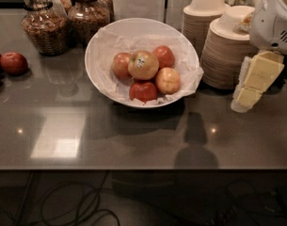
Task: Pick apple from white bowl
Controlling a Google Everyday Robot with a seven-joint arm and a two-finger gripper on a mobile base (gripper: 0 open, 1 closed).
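Note:
The white bowl, wide and lined with crinkled white paper, stands at the middle of the dark counter. The apple, yellow-green with a reddish blush and a small white sticker, lies on top of the pile in it. Around it lie smaller red apples and a pale orange-yellow apple. My gripper, pale yellow under a white arm housing, hangs at the right, beside the bowl's right rim and high over the counter, apart from the apple.
Two stacks of beige paper bowls stand right behind my gripper. Glass jars stand at the back left. Loose red apples lie at the counter's left edge. The counter's front edge runs below, with cables on the floor.

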